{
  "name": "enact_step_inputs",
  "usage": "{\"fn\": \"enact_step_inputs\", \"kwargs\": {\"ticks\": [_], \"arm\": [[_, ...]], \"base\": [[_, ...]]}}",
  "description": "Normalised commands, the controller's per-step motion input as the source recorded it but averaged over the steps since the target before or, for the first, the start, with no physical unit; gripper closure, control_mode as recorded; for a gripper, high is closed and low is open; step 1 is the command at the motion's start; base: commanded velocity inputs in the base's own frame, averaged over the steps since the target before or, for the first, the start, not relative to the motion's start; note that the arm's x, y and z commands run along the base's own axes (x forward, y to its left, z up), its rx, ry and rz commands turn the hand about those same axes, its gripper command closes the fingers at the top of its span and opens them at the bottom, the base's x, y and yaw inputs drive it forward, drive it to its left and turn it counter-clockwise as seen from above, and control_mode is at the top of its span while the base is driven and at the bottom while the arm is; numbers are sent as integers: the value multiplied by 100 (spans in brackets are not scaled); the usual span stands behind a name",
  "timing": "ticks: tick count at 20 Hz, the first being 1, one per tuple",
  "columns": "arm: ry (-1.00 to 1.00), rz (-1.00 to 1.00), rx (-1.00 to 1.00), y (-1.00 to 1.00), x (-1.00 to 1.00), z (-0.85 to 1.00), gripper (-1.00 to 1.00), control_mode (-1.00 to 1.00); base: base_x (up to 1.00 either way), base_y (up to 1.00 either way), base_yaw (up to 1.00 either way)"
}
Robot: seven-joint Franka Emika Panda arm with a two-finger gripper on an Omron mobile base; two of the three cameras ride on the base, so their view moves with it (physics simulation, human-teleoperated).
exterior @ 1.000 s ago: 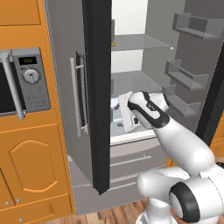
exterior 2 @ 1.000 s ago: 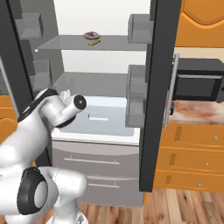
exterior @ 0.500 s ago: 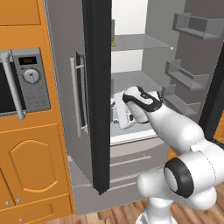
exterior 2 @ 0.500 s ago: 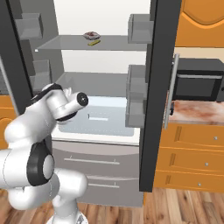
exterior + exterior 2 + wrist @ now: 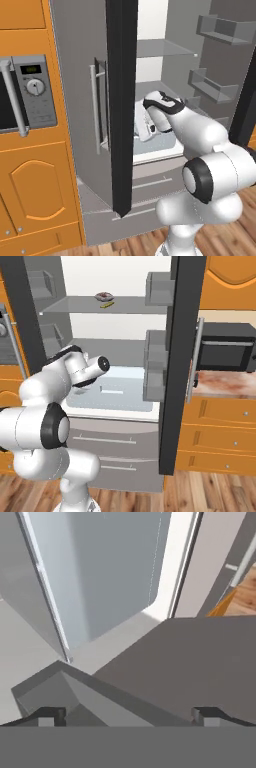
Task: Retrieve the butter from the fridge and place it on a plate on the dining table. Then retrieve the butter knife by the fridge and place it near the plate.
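butter lies on the open fridge's shelf.

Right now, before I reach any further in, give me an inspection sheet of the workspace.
Surface: upper glass shelf of the open fridge holds two small items.
Job's things: butter, a thin yellow stick, lies on that shelf; plate, dining table and butter knife: nothing seen.
Clutter: small reddish-brown food item just behind the butter.
Grippers: hand open, empty, fingertips wide apart, low inside the fridge near the white drawer.
Cables: nothing seen.
Surroundings: microwave, orange cabinets, wood floor.
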Motion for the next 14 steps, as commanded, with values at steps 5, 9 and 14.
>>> {"fn": "enact_step_inputs", "kwargs": {"ticks": [5,9,14], "arm": [[0,13,0,57,-23,-5,-100,-100],[0,12,0,76,-70,-8,-100,-100],[0,9,0,81,-84,-5,-100,-100]], "base": [[0,0,0],[0,0,0],[0,0,0]]}}
